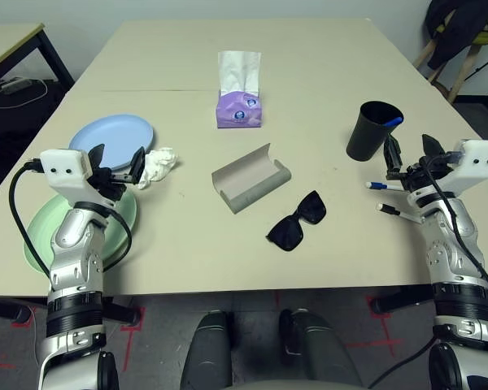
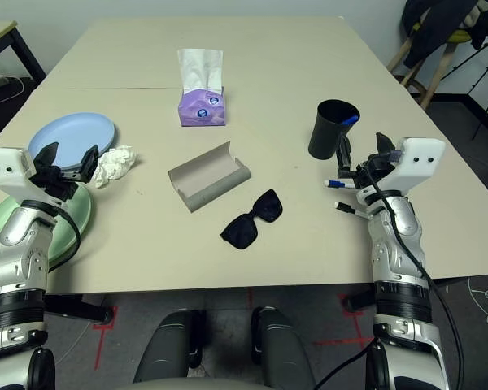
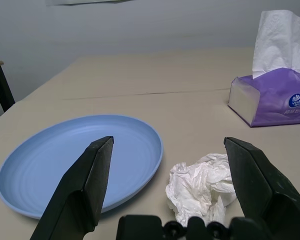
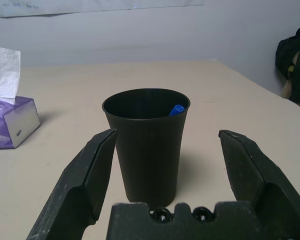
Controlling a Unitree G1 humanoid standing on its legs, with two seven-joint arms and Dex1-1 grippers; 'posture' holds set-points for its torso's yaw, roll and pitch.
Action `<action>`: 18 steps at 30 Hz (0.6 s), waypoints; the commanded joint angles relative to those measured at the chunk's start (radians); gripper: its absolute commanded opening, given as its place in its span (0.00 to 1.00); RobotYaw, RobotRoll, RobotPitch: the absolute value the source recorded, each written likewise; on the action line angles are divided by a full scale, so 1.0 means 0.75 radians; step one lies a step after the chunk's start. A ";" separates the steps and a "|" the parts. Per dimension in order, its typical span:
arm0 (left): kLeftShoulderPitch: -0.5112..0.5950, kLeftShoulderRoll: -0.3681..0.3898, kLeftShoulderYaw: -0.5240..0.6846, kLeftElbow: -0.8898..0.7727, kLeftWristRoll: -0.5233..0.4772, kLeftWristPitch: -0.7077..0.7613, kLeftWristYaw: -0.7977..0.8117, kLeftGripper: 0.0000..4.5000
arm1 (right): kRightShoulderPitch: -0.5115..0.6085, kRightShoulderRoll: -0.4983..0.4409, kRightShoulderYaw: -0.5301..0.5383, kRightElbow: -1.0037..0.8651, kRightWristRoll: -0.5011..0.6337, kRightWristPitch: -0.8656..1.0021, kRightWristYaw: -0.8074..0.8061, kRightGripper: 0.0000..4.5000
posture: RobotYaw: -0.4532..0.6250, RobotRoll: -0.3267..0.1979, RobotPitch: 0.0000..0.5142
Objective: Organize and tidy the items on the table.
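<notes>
On the table (image 1: 309,65), my left gripper (image 1: 116,154) hovers open over the pale green plate (image 1: 45,236), pointing at the crumpled white tissue (image 3: 200,187) beside the pale blue plate (image 3: 70,160). Mid-table lies the grey glasses case (image 1: 250,179), open, with the black sunglasses (image 1: 297,221) just in front of it. My right gripper (image 1: 410,148) stands open a short way in front of the black cup (image 4: 147,142), which holds one blue-capped pen (image 4: 176,109). Two more pens (image 1: 376,185) lie on the table under that gripper.
A purple tissue box (image 1: 239,101) with a tissue sticking up stands behind the case. A smaller table (image 1: 8,36) is at the back left, and a chair draped with dark clothes (image 1: 464,32) at the back right.
</notes>
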 commanded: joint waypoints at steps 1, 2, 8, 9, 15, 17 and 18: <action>0.026 -0.002 0.014 -0.040 -0.029 0.037 0.012 1.00 | -0.001 -0.007 0.006 0.019 -0.010 0.000 0.005 0.99 | 0.51 0.62 0.18; 0.027 -0.002 0.015 -0.042 -0.031 0.044 0.014 1.00 | 0.001 -0.005 0.006 0.018 -0.010 0.000 0.004 0.99 | 0.50 0.62 0.17; 0.030 0.004 0.016 -0.049 -0.035 0.063 0.021 1.00 | 0.003 0.001 0.006 0.012 -0.010 0.000 0.001 0.99 | 0.50 0.62 0.17; 0.029 0.004 0.016 -0.049 -0.036 0.069 0.024 1.00 | 0.002 0.000 0.006 0.013 -0.009 0.001 0.003 0.99 | 0.50 0.62 0.17; 0.033 -0.003 0.020 -0.055 -0.047 0.107 0.037 1.00 | -0.005 -0.026 0.011 0.018 0.033 0.013 0.105 0.99 | 0.50 0.62 0.18; 0.037 0.000 0.018 -0.056 -0.044 0.109 0.035 1.00 | -0.011 -0.043 0.026 0.015 0.050 0.023 0.174 0.99 | 0.50 0.62 0.18; 0.038 0.001 0.017 -0.057 -0.043 0.109 0.035 1.00 | -0.014 -0.051 0.031 0.017 0.049 0.023 0.193 0.99 | 0.50 0.62 0.18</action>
